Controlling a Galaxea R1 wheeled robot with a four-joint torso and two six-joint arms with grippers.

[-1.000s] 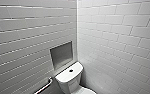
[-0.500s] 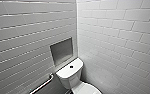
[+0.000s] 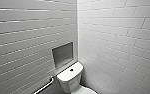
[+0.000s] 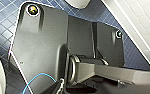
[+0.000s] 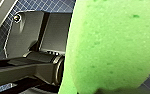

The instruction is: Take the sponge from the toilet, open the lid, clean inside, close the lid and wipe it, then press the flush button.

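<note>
In the head view the toilet (image 3: 69, 76) sits in the corner as it did a moment ago, so we are no closer, a grab bar (image 3: 44, 87) beside it; the left wrist view shows blue floor tiles (image 4: 1, 15) and we cannot tell that claw's state; in the right wrist view the sponge (image 5: 111, 45) seems clamped in our right claw (image 5: 101, 91).

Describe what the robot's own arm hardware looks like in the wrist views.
Both wrists carry a dark grey plate with rounded corners and round fittings, beside a grey jointed bar with a metal ring. A thin light-blue cable loops by the left one.
</note>
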